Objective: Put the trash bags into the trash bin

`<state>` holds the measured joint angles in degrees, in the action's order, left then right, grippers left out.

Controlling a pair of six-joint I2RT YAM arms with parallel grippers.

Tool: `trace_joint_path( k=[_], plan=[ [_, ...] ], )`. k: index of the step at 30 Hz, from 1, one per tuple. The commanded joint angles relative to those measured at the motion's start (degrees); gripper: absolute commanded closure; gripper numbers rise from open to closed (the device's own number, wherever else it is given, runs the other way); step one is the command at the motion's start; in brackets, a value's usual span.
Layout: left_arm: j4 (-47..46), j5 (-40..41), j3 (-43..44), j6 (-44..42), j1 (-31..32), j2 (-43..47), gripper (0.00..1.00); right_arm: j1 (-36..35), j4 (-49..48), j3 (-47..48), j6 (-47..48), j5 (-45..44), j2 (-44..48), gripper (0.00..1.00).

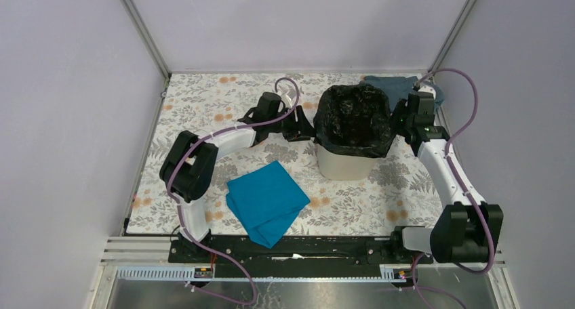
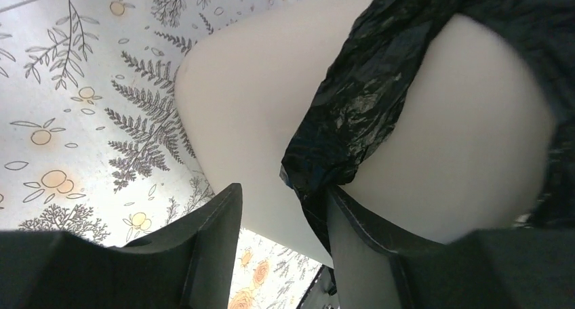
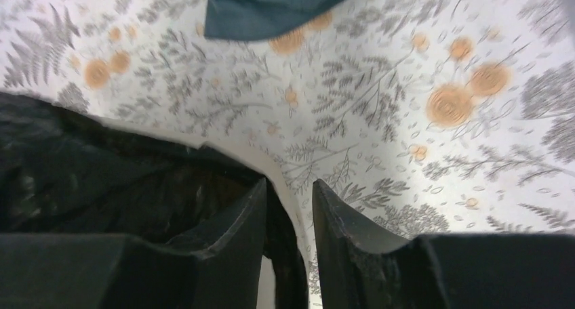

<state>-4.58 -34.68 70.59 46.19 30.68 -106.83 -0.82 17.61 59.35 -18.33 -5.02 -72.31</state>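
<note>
The cream-beige trash bin (image 1: 342, 165) stands upright at the back middle of the floral table. The shiny black trash bag (image 1: 354, 118) lines it and is folded out over the rim. My left gripper (image 1: 305, 127) is open against the bin's left wall. In the left wrist view (image 2: 283, 190) a hanging bag flap (image 2: 366, 99) touches the right finger, with the bin wall (image 2: 251, 106) behind. My right gripper (image 1: 404, 119) is at the right rim. In its wrist view (image 3: 289, 185) the jaws stand narrowly apart astride the rim (image 3: 278, 176), with bag film (image 3: 81, 180) between them.
A bright blue cloth (image 1: 266, 200) lies folded at the front middle of the table (image 1: 203, 106). A grey-blue cloth (image 1: 393, 87) lies behind the bin at the back right, also in the right wrist view (image 3: 271, 7). Walls enclose the table on three sides.
</note>
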Motion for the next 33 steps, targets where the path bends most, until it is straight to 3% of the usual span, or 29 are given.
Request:
trace_joint_path(
  k=[1,4,8,14,17,24,30,33],
  plan=[
    [-9.2,-2.1,-2.6,4.0,1.5,-0.8,0.49,-0.3,-9.6,-6.3,-4.4,9.3,-2.8,0.61],
    [-9.4,-1.8,-4.0,4.1,1.8,-1.1,0.52,-0.3,-9.3,-8.0,-5.8,10.2,-4.2,0.61],
    [-5.0,0.3,-3.7,-0.1,1.8,1.4,0.53,-0.3,-1.0,-3.8,-4.0,4.6,-2.8,0.58],
    [0.8,2.9,-4.3,-4.6,1.7,6.7,0.42,-0.3,15.1,6.2,-2.3,-4.6,2.8,0.25],
    [2.6,3.9,-5.3,-6.3,1.5,8.8,0.38,-0.3,21.6,9.0,-2.2,-7.9,5.8,0.20],
    [5.1,4.2,-5.6,-8.6,0.4,11.2,0.27,-0.3,30.2,12.9,0.3,-10.2,12.5,0.17],
    [6.5,4.9,-6.3,-9.0,-0.9,13.7,0.24,-0.3,35.2,20.9,2.5,-10.2,12.9,0.14],
    [7.8,5.4,-6.4,-9.7,-1.8,15.7,0.22,-0.3,37.3,25.2,4.2,-5.0,11.8,0.14]
  ],
)
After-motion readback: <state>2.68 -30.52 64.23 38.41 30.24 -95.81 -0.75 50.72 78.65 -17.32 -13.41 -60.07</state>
